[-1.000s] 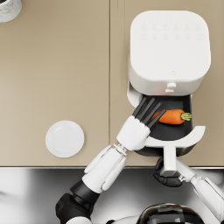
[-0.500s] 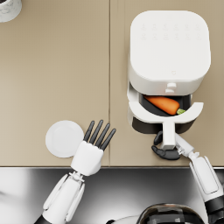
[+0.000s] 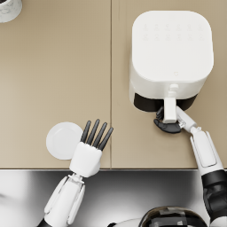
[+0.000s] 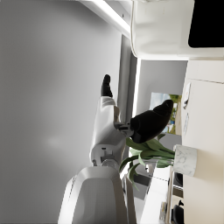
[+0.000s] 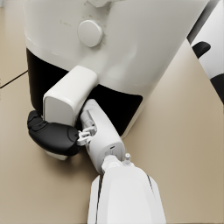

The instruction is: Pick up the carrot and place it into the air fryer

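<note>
One air fryer (image 3: 172, 55), one plate (image 3: 63, 140)

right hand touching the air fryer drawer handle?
Touching. The right wrist view shows the right hand wrapped around the lower end of the drawer handle of the air fryer, no gap visible.

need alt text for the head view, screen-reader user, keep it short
Seen from above, the right hand grips the handle of a white air fryer on a tan counter, drawer nearly shut. The left hand hovers open, fingers spread, beside a small white plate. No carrot shows.
</note>
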Controlling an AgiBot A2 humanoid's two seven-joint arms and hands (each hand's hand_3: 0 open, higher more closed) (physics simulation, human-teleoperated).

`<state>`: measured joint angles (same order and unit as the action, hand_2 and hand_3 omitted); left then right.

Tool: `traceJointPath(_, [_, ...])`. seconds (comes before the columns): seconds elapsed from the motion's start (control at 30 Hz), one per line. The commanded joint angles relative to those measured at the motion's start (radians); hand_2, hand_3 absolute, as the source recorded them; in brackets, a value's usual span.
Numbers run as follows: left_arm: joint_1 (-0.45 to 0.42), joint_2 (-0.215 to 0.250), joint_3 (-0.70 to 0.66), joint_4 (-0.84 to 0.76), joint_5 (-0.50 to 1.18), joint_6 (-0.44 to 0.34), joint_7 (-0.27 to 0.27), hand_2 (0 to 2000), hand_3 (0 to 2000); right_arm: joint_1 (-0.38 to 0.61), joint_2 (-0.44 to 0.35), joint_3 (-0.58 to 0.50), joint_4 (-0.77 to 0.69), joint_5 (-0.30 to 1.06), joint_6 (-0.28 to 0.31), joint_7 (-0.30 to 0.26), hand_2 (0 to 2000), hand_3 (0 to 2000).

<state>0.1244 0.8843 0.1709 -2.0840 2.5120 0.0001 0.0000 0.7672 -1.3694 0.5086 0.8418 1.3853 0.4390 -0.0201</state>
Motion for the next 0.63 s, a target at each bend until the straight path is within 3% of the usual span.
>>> traceJointPath(0.03, [0.004, 0.007, -0.022, -0.006, 0.000, 0.000, 0.000, 0, 0, 0.359, -0.175, -0.022, -0.161, -0.005, 0.089, 0.012, 2000, 2000])
traceJointPath(0.07, [-0.008, 0.002, -0.026, 0.000, 0.000, 0.000, 0.000, 0, 0, 0.349, -0.166, -0.026, -0.148, -0.008, 0.151, 0.007, 2000, 2000])
traceJointPath(0.1, [-0.006, 0.008, -0.013, 0.000, 0.000, 0.000, 0.000, 0, 0, 0.068, 0.001, 0.045, -0.103, -0.014, 0.174, 0.004, 2000, 2000])
traceJointPath(0.2, [-0.013, 0.008, -0.021, 0.002, 0.000, 0.000, 0.000, 0, 0, 0.052, -0.019, 0.008, -0.133, -0.024, 0.193, 0.002, 2000, 2000])
traceJointPath(0.63, [-0.017, 0.009, -0.026, 0.003, 0.000, 0.000, 0.000, 0, 0, 0.019, -0.042, -0.016, -0.158, -0.021, 0.126, -0.008, 2000, 2000])
